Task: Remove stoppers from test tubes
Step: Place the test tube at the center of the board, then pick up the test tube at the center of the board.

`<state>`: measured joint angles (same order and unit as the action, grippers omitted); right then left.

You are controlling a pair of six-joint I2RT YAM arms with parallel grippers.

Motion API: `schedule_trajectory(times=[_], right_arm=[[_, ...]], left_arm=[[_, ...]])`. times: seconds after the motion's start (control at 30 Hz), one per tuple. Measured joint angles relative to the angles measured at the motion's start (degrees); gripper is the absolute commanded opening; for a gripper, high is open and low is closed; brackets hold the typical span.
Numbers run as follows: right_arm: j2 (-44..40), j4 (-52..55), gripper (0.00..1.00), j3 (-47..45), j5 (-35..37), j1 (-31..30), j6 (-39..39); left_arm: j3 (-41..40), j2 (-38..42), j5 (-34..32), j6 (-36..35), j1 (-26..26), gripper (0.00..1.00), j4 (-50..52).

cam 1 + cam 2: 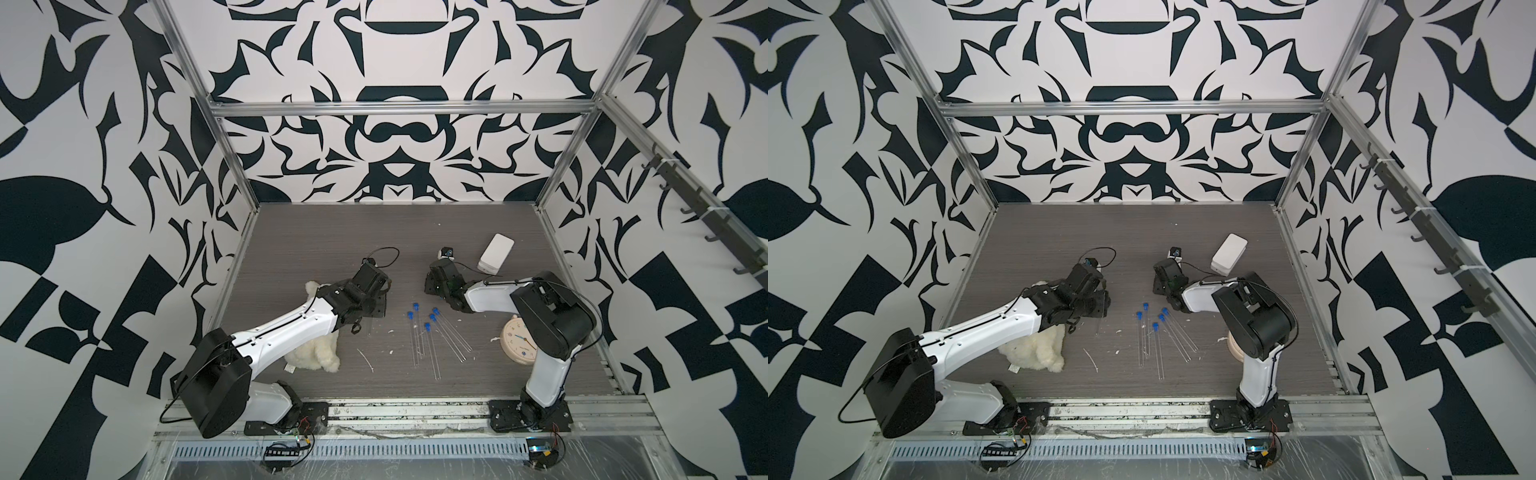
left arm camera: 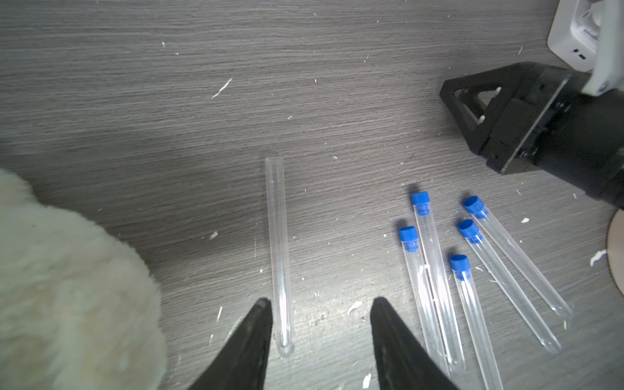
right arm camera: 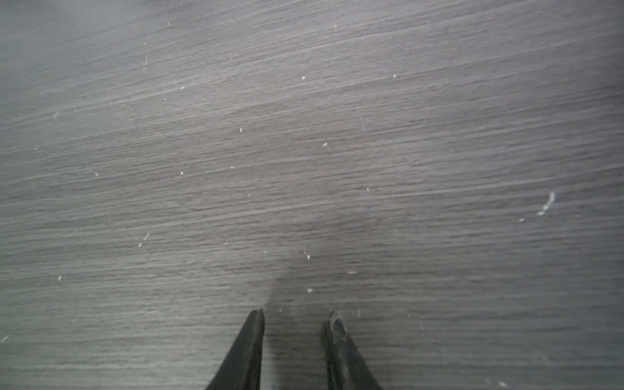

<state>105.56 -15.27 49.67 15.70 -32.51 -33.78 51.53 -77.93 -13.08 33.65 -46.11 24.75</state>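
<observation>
Black-and-white patterned walls (image 1: 395, 137) enclose a grey wood-grain tabletop (image 1: 332, 237) flecked with white scraps (image 2: 221, 88). The left gripper (image 2: 320, 304) has jaws apart around 1 uncapped clear test tube (image 2: 277, 243); the right gripper (image 3: 297, 314) has jaws apart above the tabletop. Mid-table, 5 more tubes (image 2: 435, 270) wear bright blue plastic stoppers (image 2: 408, 236).

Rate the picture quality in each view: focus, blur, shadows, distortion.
In both top views: even light, strong wide-angle perspective, the clear test tubes faint against the grey table. Left wrist view: stoppers crisp, plush and left gripper soft up close. Right wrist view: dim, wood grain smeared, corners dark, a shadow just ahead of the right gripper.
</observation>
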Motion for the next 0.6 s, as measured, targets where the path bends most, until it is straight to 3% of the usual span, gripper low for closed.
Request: schedule_trajectory(times=[0.33,0.6], right_arm=[[-3.93,3.48,0.37,2.64,-0.74,0.00,1.73],[-19.41,9.20,0.39,3.45,-1.70,-0.72,1.81]], left_arm=[[0.79,1.05,-2.03,0.87,-2.75,0.52,1.75],[3.65,0.96,-5.70,4.55,-7.91,0.51,3.85]])
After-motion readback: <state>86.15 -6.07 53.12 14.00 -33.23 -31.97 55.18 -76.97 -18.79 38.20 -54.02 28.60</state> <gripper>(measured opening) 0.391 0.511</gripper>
